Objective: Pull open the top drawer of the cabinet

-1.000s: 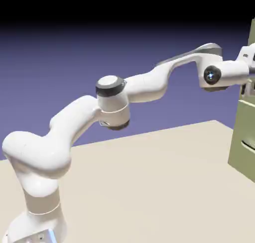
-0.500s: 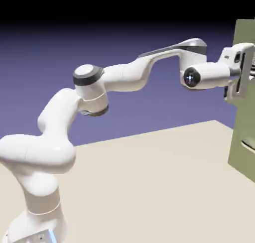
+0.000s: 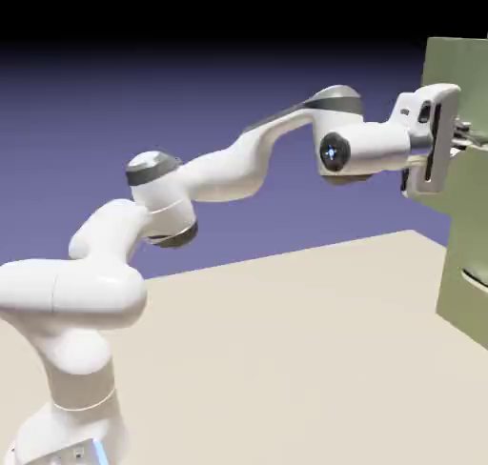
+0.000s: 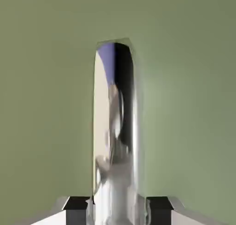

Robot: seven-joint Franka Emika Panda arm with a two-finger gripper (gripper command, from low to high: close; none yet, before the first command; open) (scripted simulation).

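Note:
The tall olive-green cabinet (image 3: 465,253) stands at the exterior view's right edge. Its top drawer (image 3: 459,68) juts out to the left, past the sections below it. My gripper (image 3: 463,135) is at the drawer's front, shut on the thin handle. In the hand view the shiny metal handle (image 4: 115,127) runs upright between my two grey fingertips (image 4: 76,204), which press against its sides, and the flat green drawer front (image 4: 46,99) fills the rest of the picture. My gripper (image 4: 117,206) sits at the handle's lower end in that view.
A lower drawer front with a curved handle (image 3: 474,280) shows under the pulled-out drawer. The beige table (image 3: 286,358) spreads between the robot's base and the cabinet.
The arm has drawn back toward the exterior view's left, and the top drawer has slid out with it. The gripper has kept its hold on the handle.

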